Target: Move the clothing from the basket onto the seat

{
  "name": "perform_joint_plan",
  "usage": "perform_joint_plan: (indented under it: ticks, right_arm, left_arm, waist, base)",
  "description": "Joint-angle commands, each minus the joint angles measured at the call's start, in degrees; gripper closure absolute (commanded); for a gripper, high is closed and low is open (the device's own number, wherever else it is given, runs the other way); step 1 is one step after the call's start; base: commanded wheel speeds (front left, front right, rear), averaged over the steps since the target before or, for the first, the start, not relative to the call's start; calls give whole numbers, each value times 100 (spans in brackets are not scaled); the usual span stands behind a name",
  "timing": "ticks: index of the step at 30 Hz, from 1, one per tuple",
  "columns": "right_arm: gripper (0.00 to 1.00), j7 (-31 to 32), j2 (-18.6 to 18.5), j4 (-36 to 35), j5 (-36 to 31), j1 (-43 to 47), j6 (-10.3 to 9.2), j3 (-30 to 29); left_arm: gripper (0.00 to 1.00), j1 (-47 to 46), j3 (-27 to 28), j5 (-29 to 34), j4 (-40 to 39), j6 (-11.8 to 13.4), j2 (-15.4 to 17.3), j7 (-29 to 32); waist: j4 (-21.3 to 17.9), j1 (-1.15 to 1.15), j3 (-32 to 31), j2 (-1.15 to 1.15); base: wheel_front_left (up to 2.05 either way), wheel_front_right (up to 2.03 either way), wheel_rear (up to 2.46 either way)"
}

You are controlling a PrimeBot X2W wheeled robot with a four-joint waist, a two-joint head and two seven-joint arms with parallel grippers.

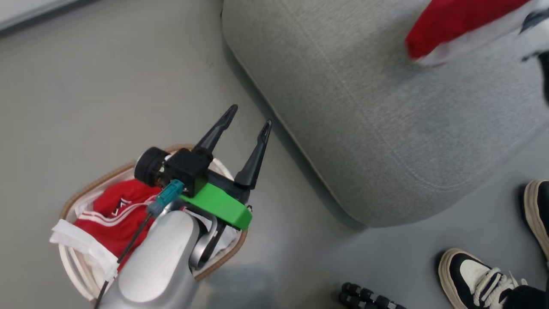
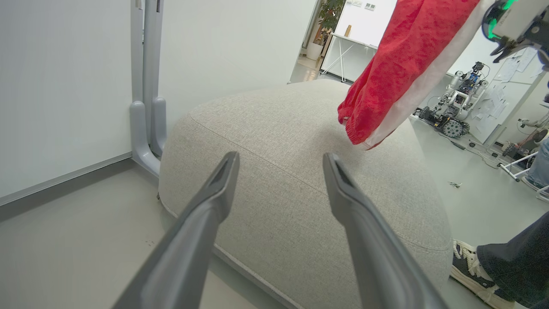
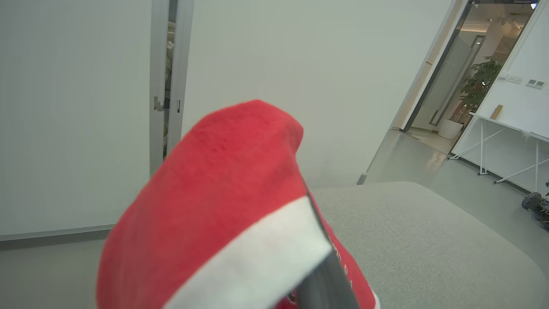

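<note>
Smooth grey floor (image 1: 85, 86) is seen thru-out. White wall (image 3: 77, 107) panels are split by a grey post (image 2: 146, 64). Nr a doorway (image 3: 446, 86), a potted plant (image 3: 480, 83) & white table (image 3: 506, 124) are lit brightly.

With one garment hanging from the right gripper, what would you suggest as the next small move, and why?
Probably lower the right gripper a little and open it. The hanging red garment is over the seat and apparently not yet resting on it, so a short drop should lay it there. The left gripper is open with its fingers past the rim of the basket, where the second red garment waits.
</note>
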Motion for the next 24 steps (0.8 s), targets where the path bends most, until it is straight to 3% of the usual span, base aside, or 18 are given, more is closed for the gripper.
perform_joint_plan:
  ticks: [1, 11, 21, 22, 23, 24]
  right_arm:
    - [100, -14, -66, 183, -34, -342, -7, -86]
    - [100, -14, -405, 1428, -436, -1479, -8, -769]
    - [100, -14, -259, 1933, -616, -861, -8, -1645]
    - [85, -14, -230, 1960, -623, -740, -8, -1733]
    - [46, -14, -197, 1965, -628, -596, -8, -1848]
    - [0, -14, -166, 1966, -657, -467, -8, -1937]
  left_arm:
    - [0, -163, 38, 72, -62, -18, 90, 3]
    - [0, -446, 226, 222, -277, -18, 80, 3]
    - [0, -318, 702, 323, -433, -18, -1, 3]
    - [0, -301, 724, 333, -434, -18, -15, 3]
    - [0, -280, 738, 336, -432, -18, -27, 3]
    - [0, -265, 743, 344, -424, -18, -35, 3]
  waist:
    - [512, 0, 750, 0]
    - [1138, 0, 1586, 0]
    - [1474, 0, 1829, 0]
    - [1486, 0, 1826, 0]
    - [1498, 0, 1814, 0]
    - [1506, 0, 1796, 0]
  base:
    - [0, 0, 0]
    - [0, 0, 0]
    - [0, 0, 0]
    - [0, 0, 0]
    - [0, 0, 0]
    - [0, 0, 0]
